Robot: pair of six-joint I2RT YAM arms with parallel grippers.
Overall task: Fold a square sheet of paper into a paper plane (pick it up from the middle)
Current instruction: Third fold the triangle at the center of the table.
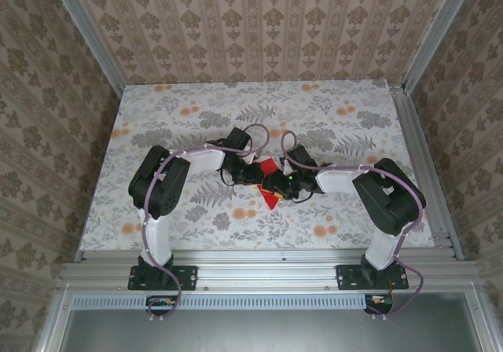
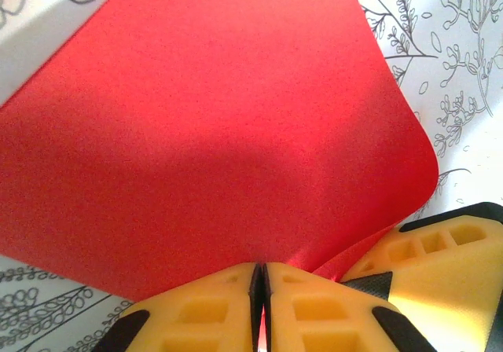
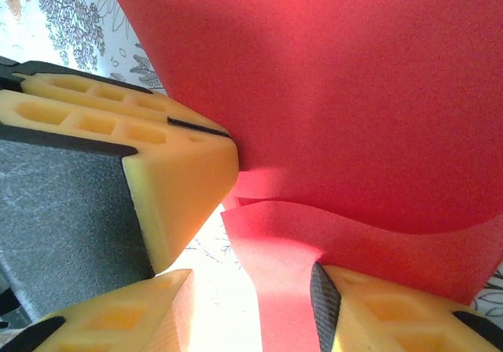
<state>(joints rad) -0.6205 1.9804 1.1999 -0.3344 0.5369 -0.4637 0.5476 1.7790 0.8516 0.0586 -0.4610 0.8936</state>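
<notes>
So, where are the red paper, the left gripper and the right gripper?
red paper (image 2: 212, 132): left wrist view, sheet's middle.
left gripper (image 2: 262, 269): left wrist view, where its shut fingers meet.
right gripper (image 3: 251, 277): right wrist view, gap between its fingers.

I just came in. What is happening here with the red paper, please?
Two robot arms meet over a red sheet of paper in the middle of the table. The left gripper is shut on the sheet's edge, and the paper curves away from it. The right gripper sits close beside it, jaws apart, with a curled flap of the sheet between them, not clamped. The paper does not yet look like a plane.
</notes>
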